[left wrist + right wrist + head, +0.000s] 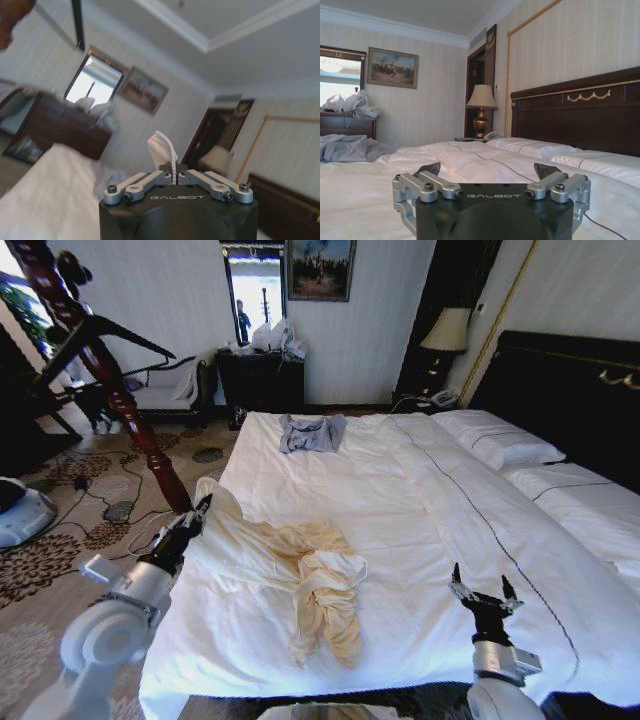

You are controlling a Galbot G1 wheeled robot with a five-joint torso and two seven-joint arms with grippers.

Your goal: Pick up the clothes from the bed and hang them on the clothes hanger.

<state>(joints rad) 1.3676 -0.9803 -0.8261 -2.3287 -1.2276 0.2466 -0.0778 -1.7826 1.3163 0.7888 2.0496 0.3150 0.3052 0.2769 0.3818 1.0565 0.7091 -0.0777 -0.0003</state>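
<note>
The left end effector point(203, 505) is clamped on a fold of the cream clothes point(300, 575) at the bed's point(400, 500) left edge; the rest of the garment lies crumpled on the white sheet; the right end effector point(483, 590) hovers with fingers apart over the bed's near right part.

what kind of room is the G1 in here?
Looks like a hotel-style bedroom. A wide bed with white sheets and a dark headboard takes up most of the head view, a lamp stands beside it, and a framed painting hangs next to a mirror above a dark dresser.
</note>
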